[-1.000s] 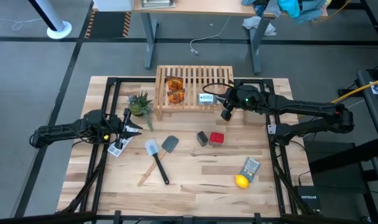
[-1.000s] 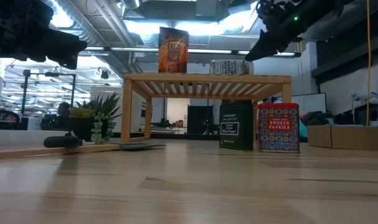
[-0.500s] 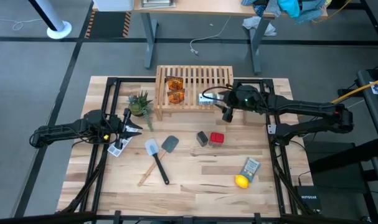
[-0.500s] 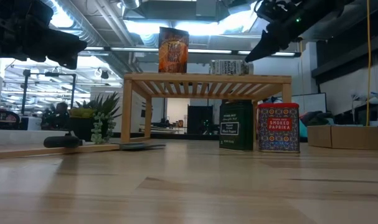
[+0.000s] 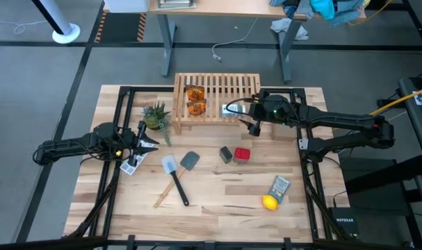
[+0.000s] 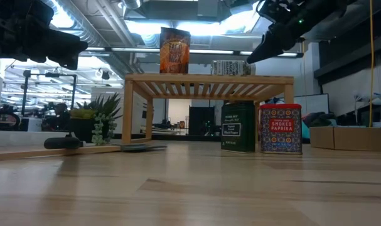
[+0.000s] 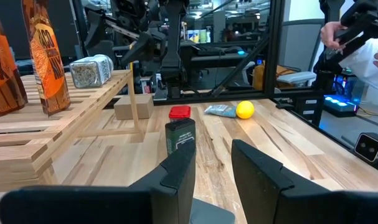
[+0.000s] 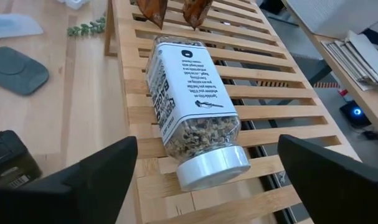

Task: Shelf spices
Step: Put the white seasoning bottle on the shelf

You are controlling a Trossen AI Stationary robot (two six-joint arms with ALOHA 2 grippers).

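With the bottle (image 8: pixel 192 123) lying on the shelf (image 5: pixel 217 87) beside 2 packets (image 5: pixel 195 101), the empty right gripper (image 5: pixel 253 125), fingers spread, should retreat straight back, not nudging it.

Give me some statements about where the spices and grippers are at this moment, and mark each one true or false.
1. The bottle lies on its side on the shelf. True.
2. The right gripper is shut on the bottle. False: its fingers are open and spread apart, with the bottle lying free on the slats.
3. The red box and the black box stand on the table, in front of the shelf. True.
4. Both orange packets are on the table beside the lemon. False: they stand on the shelf.
5. The left gripper hovers over the shelf. False: it is at the left of the table, away from the shelf.
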